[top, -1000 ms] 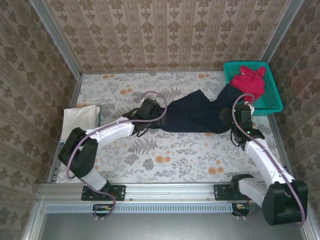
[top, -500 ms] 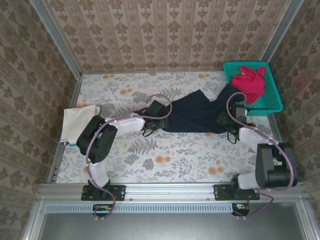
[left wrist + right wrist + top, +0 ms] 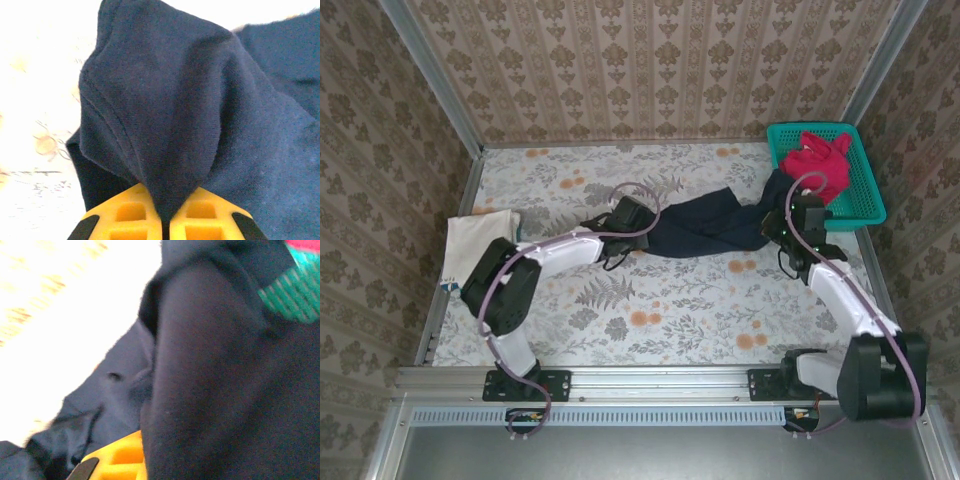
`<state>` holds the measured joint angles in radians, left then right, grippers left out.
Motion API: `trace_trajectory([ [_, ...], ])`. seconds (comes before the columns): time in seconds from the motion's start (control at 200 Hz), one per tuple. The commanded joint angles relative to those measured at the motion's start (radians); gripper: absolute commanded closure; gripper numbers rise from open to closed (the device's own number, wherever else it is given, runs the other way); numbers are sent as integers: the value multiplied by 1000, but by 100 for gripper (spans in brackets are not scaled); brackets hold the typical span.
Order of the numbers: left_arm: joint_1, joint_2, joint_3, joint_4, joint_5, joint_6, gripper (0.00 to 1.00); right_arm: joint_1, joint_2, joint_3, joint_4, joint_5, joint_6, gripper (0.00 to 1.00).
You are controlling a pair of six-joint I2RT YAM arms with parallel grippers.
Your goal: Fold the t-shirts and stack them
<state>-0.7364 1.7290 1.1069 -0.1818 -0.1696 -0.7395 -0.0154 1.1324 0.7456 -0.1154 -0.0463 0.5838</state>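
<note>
The navy t-shirt (image 3: 705, 228) lies between both claws: the left claw (image 3: 165, 222) pinches one end, the right claw (image 3: 780, 228) clenches the other.

You'll find no lettering, label, brand mark or number to read anywhere here; the cloth, the basket, the walls and the arms carry none you can make out.

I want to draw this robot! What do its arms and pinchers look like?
The left arm and right arm are white tubes joined by chunky black round joints. A thin purple cable loops along each. The left gripper has bright yellow fingers with square hollows and black edges; the right gripper has a yellow finger too. Black bases sit on a silver rail.
</note>
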Motion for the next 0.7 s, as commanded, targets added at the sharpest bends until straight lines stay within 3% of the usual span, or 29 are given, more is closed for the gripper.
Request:
trace_trajectory([
  [0.0,28,-112,73,-68,-115,86,100,9,-87,148,-88,-52,-57,100],
  [0.345,123,-374,145,-100,-190,207,100,61,-123,475,-168,-168,-127,100],
  [0.695,170,-707,66,-192,-311,277,100,235,-103,577,-187,-384,-165,100],
])
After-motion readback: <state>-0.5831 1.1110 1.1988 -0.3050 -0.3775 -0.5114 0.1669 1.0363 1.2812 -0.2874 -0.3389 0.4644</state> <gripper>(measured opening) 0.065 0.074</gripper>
